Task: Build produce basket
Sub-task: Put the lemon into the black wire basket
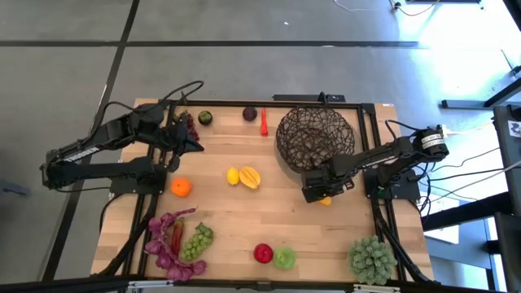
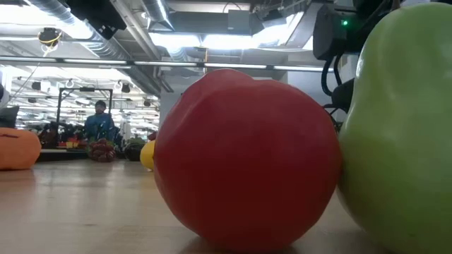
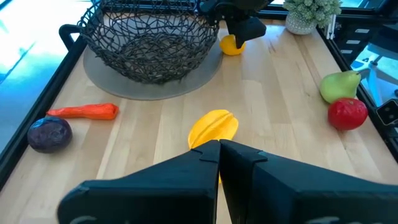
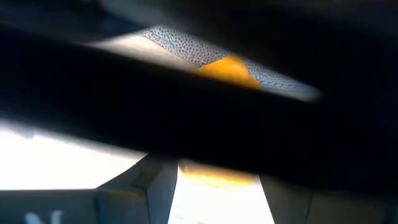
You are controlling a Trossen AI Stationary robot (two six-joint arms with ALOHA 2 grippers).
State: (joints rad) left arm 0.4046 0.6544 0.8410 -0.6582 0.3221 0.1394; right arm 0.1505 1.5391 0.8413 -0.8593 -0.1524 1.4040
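Note:
The dark wire basket (image 1: 316,137) (image 3: 149,43) stands at the far right of the table. Just in front of it a small yellow fruit (image 1: 326,200) (image 3: 229,46) rests on the wood. My right gripper (image 1: 322,192) (image 3: 239,34) points down over it, partly open, a finger on either side. My left gripper (image 1: 195,146) (image 3: 219,149) hovers shut and empty above the far left. Other produce lies about: an orange (image 1: 181,187), a lemon (image 1: 234,176), a yellow ridged fruit (image 1: 250,177) (image 3: 213,127), a red chilli (image 1: 264,122) and a red apple (image 1: 263,253) (image 2: 247,169). My right gripper comes at the yellow fruit from above, fingers pointing down. In the right wrist view the textured mat shows behind the fruit. Whether either finger touches the fruit I cannot tell. The fruit sits on the table.
A green fruit (image 1: 284,258) (image 2: 402,127) lies beside the red apple at the near edge. Green grapes (image 1: 198,242) and a string of purple onions (image 1: 167,244) are at the near left. A spiky pale green plant ball (image 1: 373,256) is at the near right. A purple vegetable (image 1: 250,114) lies at the far edge.

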